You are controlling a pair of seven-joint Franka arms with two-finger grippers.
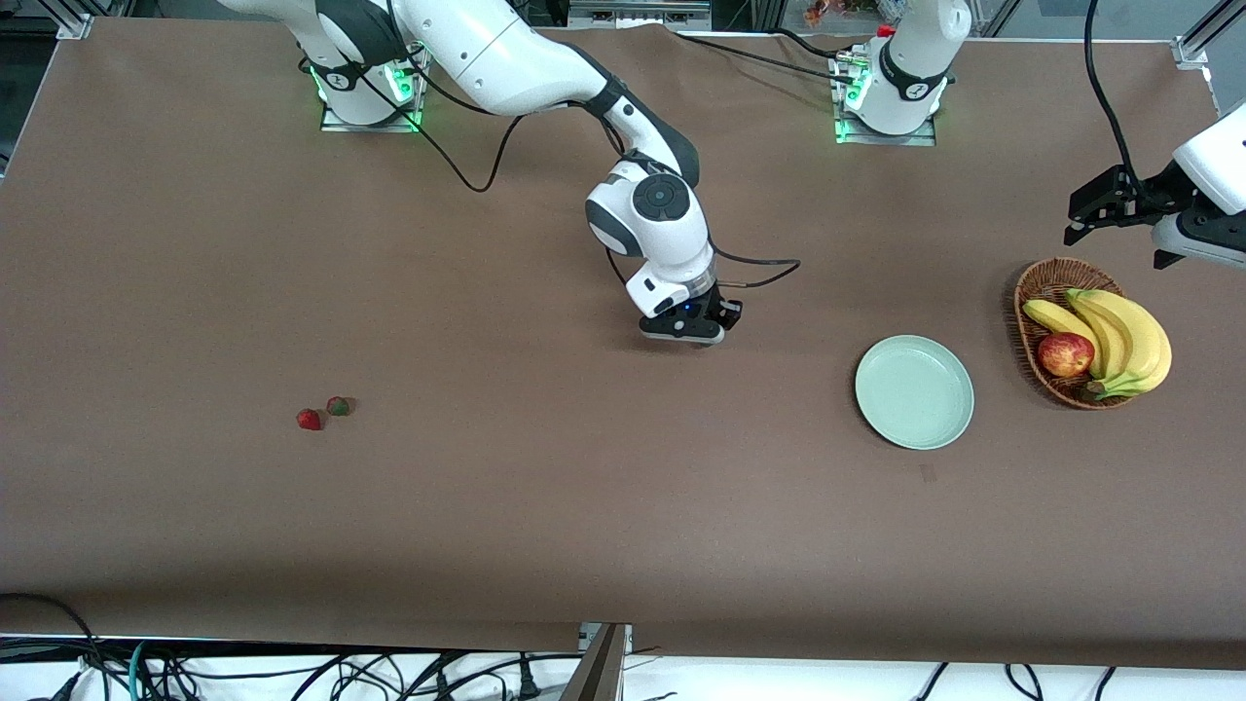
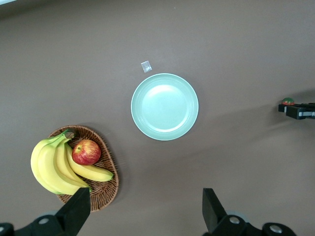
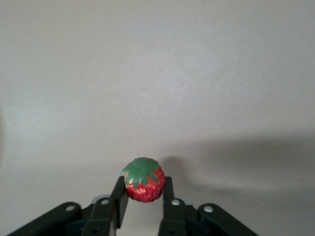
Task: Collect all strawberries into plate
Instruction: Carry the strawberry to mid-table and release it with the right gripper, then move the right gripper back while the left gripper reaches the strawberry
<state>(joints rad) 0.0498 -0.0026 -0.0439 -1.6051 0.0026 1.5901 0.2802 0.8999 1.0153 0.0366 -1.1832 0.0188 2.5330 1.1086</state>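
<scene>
**Over the middle of the table, one berry in my right jaws**

On the broad brown matte table my two white arms reach from their bases. My right arm bends down over the table's middle; my left one waits high above the woven basket's end.

The brown wicker basket, oval and coarse-woven, lies toward the left arm's end of the table and holds a bunch of smooth yellow bananas with a glossy red apple tucked against them.

Beside the basket, toward the table's middle, sits the round pale mint-green plate, shallow, glossy, with a raised rim and nothing in it. A tiny pale scrap lies on the table just beside its rim.

My left gripper hangs spread wide, its two black fingers well apart, gripping nothing.

My right gripper is clenched on a small red strawberry, bumpy-skinned with a green leafy cap; the berry sits between the black fingertips, pinched from both sides, its cap turned toward my wrist camera.

Two more small red strawberries, and, lie close beside each other on the table toward the right arm's end, well apart from the plate.
</scene>
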